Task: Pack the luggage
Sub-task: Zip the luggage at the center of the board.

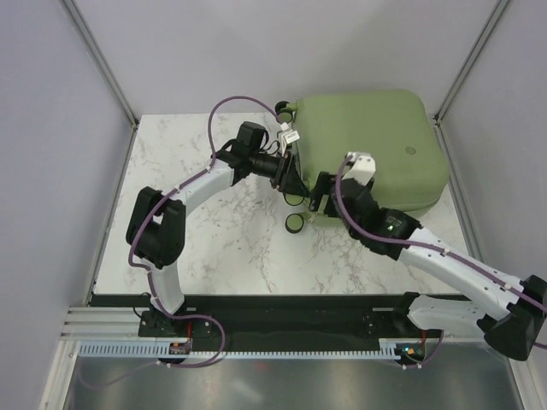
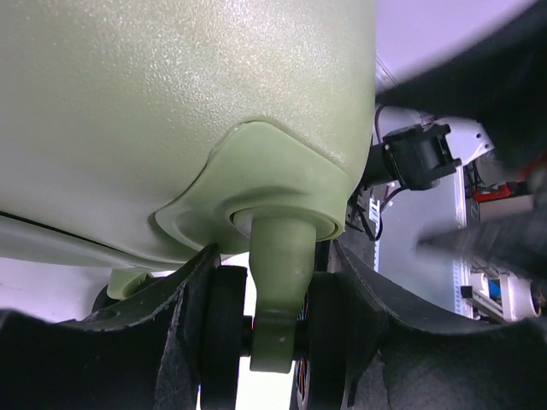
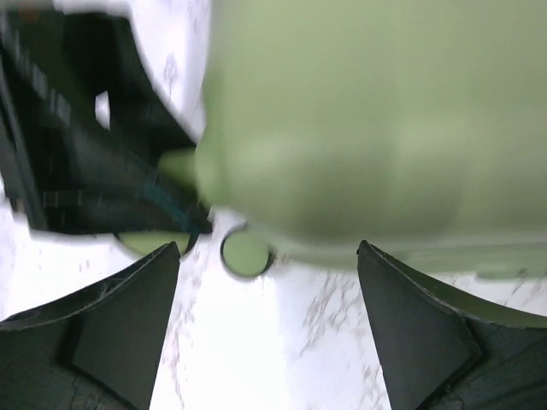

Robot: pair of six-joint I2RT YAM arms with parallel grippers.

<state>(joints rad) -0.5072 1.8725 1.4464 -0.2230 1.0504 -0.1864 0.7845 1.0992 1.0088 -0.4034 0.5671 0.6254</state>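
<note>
We find no writing that we can read. The only mark is a small round logo (image 1: 411, 151) on the shell of the luggage (image 1: 367, 145), and it is too small to make out.

The luggage lies flat and closed at the far right corner of the marble table (image 1: 205, 248), with its wheels turned to the left edge.

The left gripper (image 2: 273, 256) is at the wheel side of the luggage. Its jaws stand on both sides of one caster (image 2: 278, 299) and seem to press against its two black discs, with the green stem between them.

The right gripper (image 3: 268, 249) is just beside the near left corner of the shell. Its jaws are spread wide, with only bare marble between them. Another wheel (image 3: 246, 254) lies just beyond the fingertips, and the shell is above it, blurred. The black left arm (image 3: 77, 154) is close on the left of this view.
</note>
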